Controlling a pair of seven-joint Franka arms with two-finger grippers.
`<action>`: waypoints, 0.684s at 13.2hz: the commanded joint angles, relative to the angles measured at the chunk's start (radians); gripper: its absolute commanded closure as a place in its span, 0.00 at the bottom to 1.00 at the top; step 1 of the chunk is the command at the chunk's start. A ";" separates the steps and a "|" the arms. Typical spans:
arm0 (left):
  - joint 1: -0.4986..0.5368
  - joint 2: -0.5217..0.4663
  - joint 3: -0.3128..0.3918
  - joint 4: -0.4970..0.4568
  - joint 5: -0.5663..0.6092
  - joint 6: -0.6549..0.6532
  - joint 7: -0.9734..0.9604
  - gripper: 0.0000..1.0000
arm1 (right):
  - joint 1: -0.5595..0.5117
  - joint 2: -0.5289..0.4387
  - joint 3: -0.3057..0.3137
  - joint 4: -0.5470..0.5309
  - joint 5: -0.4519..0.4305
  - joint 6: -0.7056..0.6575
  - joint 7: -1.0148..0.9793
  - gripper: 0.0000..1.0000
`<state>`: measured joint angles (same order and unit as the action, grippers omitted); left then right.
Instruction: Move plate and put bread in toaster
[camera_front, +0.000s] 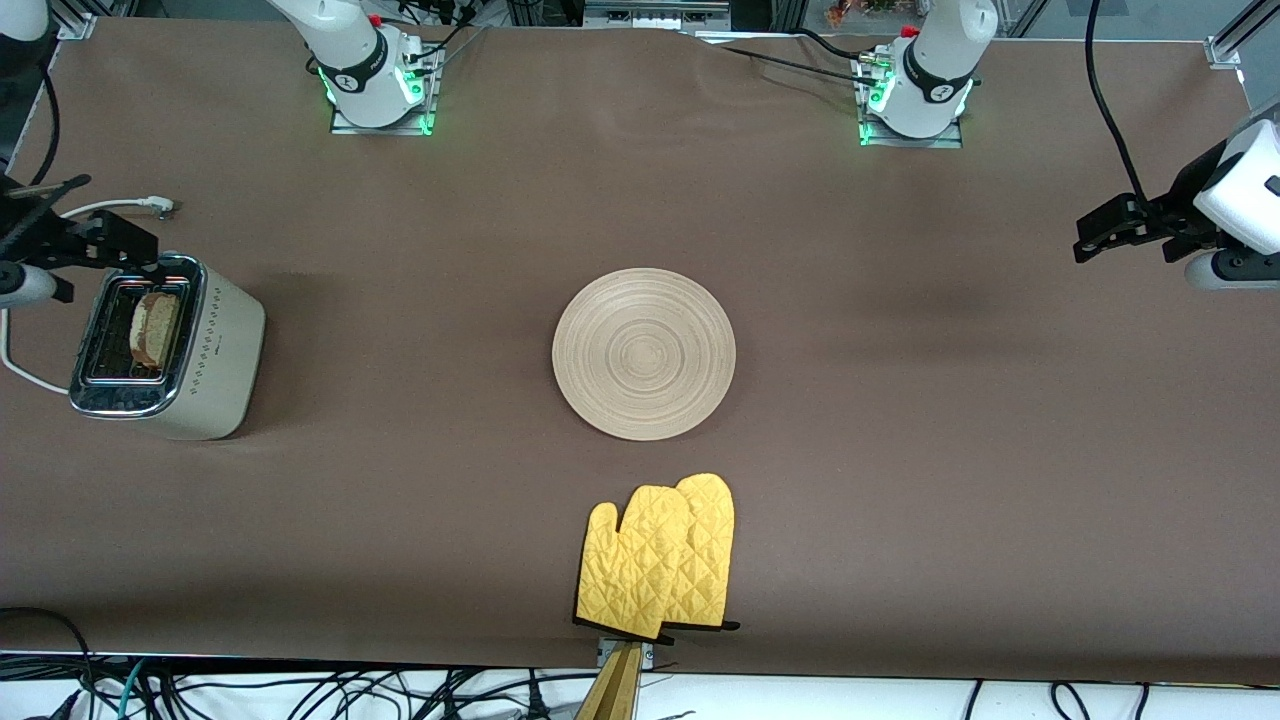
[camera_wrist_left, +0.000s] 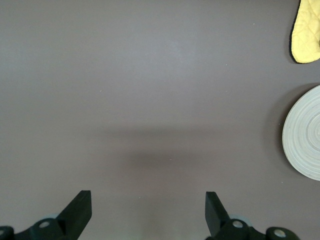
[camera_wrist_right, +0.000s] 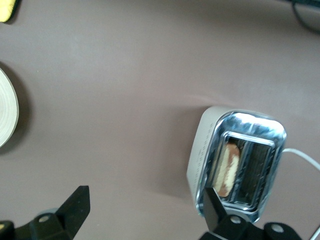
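The bread (camera_front: 155, 328) stands in a slot of the toaster (camera_front: 170, 350) at the right arm's end of the surface (camera_front: 900, 450), slots running toward the front camera. The right pincer (camera_front: 60, 240) hangs open beside the toaster's top, holding nothing. The plate (camera_front: 643, 353) lies bare mid-surface, yellow oven mitts (camera_front: 660, 560) nearer the camera. The left pincer (camera_front: 1110, 235), open and empty, waits over the left arm's end, well apart from the plate. Both steps look done.

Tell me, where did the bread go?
The bread stands in a slot of the toaster, at the right arm's end of the table, apart from the plate in the middle.
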<state>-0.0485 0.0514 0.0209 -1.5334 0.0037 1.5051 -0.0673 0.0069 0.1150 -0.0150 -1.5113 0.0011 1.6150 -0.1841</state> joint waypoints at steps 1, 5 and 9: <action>0.009 0.015 -0.004 0.035 -0.011 -0.023 0.009 0.00 | -0.031 -0.043 0.036 -0.070 -0.018 0.011 0.113 0.00; 0.009 0.015 -0.006 0.035 -0.011 -0.023 0.009 0.00 | -0.054 -0.057 0.035 -0.104 -0.016 0.009 0.106 0.00; 0.009 0.013 -0.006 0.035 -0.011 -0.023 0.009 0.00 | -0.054 -0.031 0.029 -0.073 -0.021 0.005 0.106 0.00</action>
<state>-0.0484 0.0514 0.0208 -1.5334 0.0037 1.5051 -0.0673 -0.0334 0.0977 -0.0018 -1.5755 -0.0092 1.6159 -0.0923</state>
